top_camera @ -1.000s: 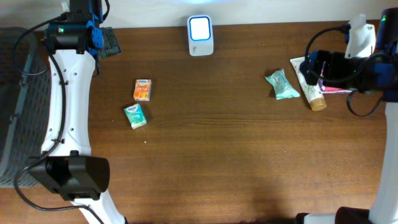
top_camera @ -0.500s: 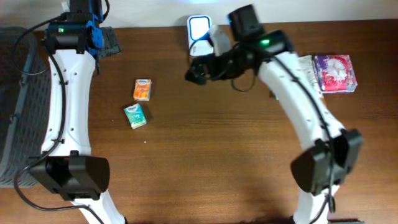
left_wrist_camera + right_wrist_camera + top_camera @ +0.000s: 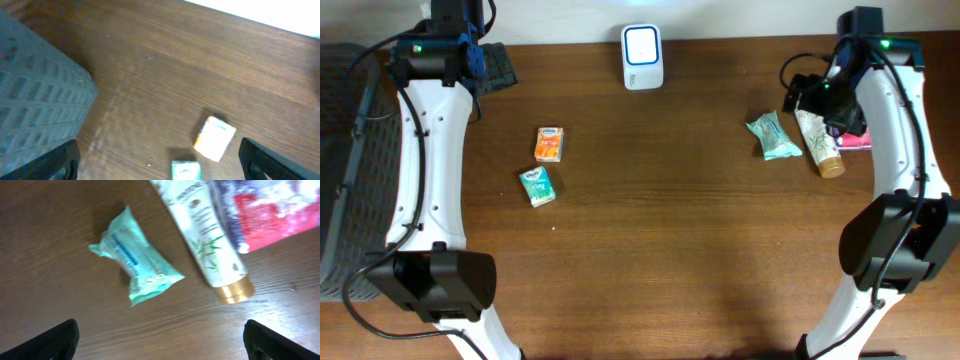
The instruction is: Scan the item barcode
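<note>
Right claw (image 3: pixel 161 347) hangs spread, empty; ahead, a teal plastic packet (image 3: pixel 135 262) lies near a white gold-capped tube (image 3: pixel 207 240). Skewed closing could snag both; the packet seems slippery, though blurred.

Red-and-purple soft packet (image 3: pixel 270 210), ahead of right claw (image 3: pixel 160 342): blurred, cropped at top and right edges. Small teal box (image 3: pixel 186 171), ahead of left claw (image 3: pixel 159 162): cropped at bottom edge, print unreadable.

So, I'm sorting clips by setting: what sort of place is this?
Probably a mock shop checkout on a wooden table: a white barcode scanner, small packaged goods like the teal packet and gold-capped tube, and a grey basket.
</note>
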Action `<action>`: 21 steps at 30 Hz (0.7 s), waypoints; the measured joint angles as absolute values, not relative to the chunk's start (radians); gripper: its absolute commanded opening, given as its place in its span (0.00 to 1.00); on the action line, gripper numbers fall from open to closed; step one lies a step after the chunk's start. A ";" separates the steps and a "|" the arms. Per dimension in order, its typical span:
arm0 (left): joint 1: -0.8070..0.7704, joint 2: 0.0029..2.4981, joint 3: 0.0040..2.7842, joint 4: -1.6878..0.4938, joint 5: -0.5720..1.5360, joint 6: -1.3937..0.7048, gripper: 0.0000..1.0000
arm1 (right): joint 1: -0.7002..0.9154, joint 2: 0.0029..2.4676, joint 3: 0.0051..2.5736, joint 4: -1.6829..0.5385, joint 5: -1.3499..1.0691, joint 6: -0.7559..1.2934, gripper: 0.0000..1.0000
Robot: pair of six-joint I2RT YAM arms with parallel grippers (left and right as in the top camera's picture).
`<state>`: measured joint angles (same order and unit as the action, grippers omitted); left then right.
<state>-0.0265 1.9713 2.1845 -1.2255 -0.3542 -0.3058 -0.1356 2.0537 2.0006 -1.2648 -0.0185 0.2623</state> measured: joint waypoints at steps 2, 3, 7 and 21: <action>-0.025 1.972 2.185 -1.332 -0.013 -0.302 0.99 | -0.159 2.054 2.001 -1.268 -0.015 0.262 0.99; -0.031 1.973 2.189 -1.377 0.058 -0.302 0.99 | -0.162 2.054 2.001 -1.268 -0.015 0.263 0.99; -0.098 1.979 2.136 -1.633 0.038 -0.302 0.99 | -0.163 2.054 2.001 -1.268 -0.015 0.262 0.99; -0.002 2.009 1.546 -1.018 -0.019 -0.345 0.64 | -0.163 2.054 2.001 -1.267 -0.015 0.263 0.99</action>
<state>-0.0017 2.0090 1.5455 -1.0176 -0.0185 -0.3450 -0.1631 2.0537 2.0006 -1.2675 -0.0147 0.2626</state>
